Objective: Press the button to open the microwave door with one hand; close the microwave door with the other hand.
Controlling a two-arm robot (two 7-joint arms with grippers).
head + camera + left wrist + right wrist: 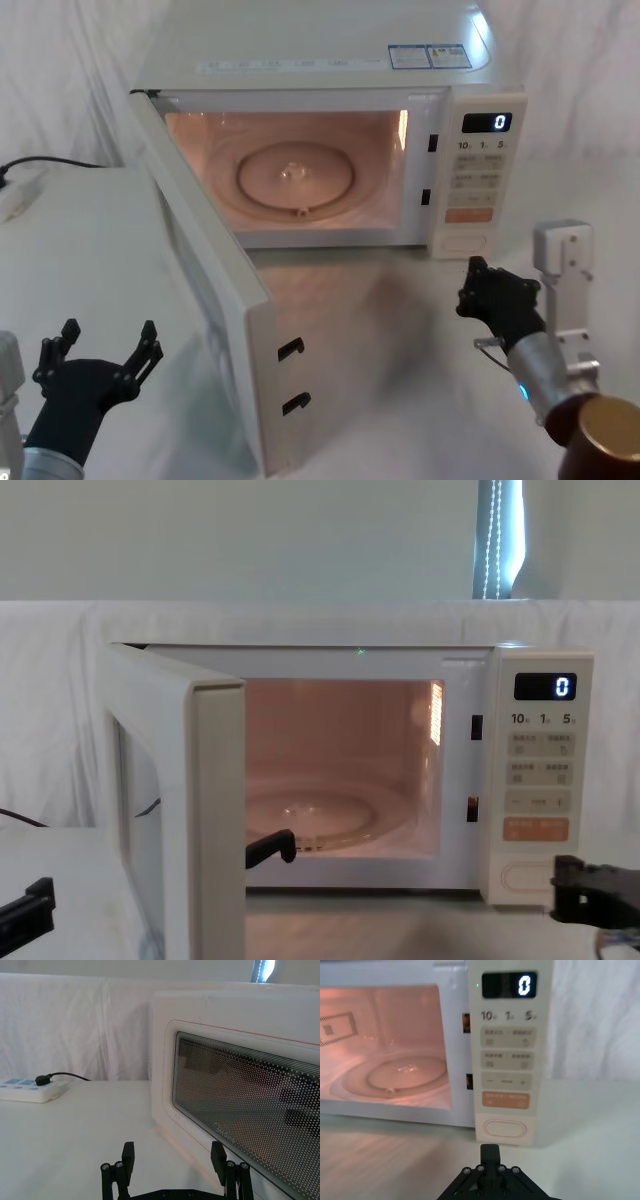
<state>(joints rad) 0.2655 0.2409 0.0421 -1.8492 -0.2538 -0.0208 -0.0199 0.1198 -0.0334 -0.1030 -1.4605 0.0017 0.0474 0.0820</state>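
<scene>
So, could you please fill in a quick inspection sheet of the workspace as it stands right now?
Surface: smooth white table, bare in front of the oven.
Job's things: boxy cream-white microwave, cavity lit, display reading 0; broad cream microwave door swung wide open toward the robot's left; wide cream pill-shaped button untouched.
Clutter: nothing seen.
Grippers: left gripper open, low beside the door's outer face; right gripper shut, just short of the button.
Cables: black plug and cord in a white power strip at the table's left edge.
Surroundings: white draped backdrop behind the table.
</scene>
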